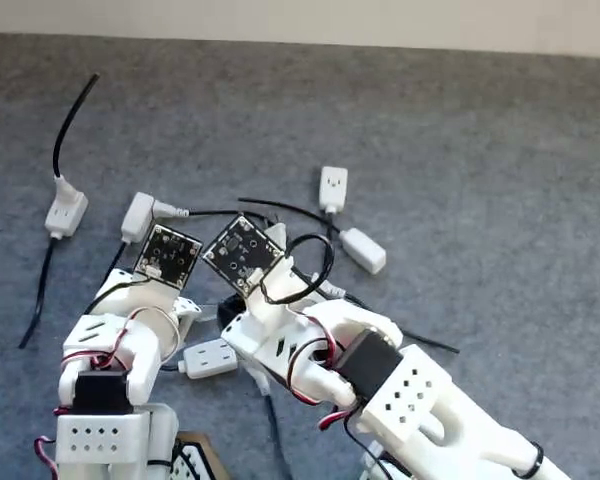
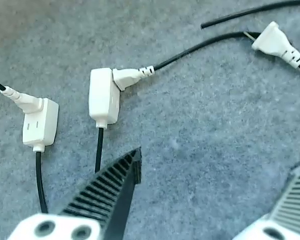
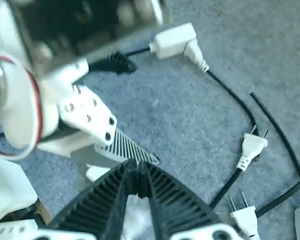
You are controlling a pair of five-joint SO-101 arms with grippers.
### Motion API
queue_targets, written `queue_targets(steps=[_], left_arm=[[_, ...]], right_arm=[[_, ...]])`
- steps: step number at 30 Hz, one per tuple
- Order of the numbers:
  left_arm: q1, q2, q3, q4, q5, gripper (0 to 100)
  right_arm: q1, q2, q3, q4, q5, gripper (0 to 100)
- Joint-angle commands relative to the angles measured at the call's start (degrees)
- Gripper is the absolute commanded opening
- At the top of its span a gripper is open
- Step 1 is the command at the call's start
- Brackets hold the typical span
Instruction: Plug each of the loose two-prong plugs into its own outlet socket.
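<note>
Left pincer (image 2: 217,162) hovers spread wide over the bench (image 2: 200,115), I guess ready to drop on the loose plug (image 2: 274,42) lying apart from a filled socket (image 2: 104,97). Right pincer (image 3: 138,175) is squeezed closed, apparently idle.

No legible text, labels or numbers anywhere.

The leftmost socket (image 2: 40,125) and the socket beside it (image 2: 104,97) lay flat at far left, both white, each with a corded plug seated. Right of them lay a loose two-prong plug (image 2: 275,42), prongs bare.
</note>
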Motion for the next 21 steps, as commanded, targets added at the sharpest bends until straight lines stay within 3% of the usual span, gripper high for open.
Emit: queue_targets(steps=[1,6,9,13,18,21], left_arm=[[-1.2,-0.7,-0.8,-1.2,0.4,43],[-9.9,-0.1,-3.9,-4.1,-2.5,43],[-13.6,0.0,-4.2,-6.0,-2.8,43],[-16.8,0.0,-5.8,-6.1,-2.8,43],[-20.3,0.0,-7.1,-6.0,-3.0,43],[-21.7,0.0,-7.1,-6.0,-3.0,43]], right_arm=[[0.8,-1.8,-2.9,1.1,-0.2,0.6],[6.3,-1.5,10.5,-0.1,3.7,0.6],[7.4,-1.5,19.6,-3.9,3.3,0.9],[6.7,-1.3,20.3,-4.1,-0.6,1.0],[-0.6,-1.3,20.2,-4.1,-10.7,1.3],[-5.4,-1.3,20.7,-4.0,-14.8,6.7]])
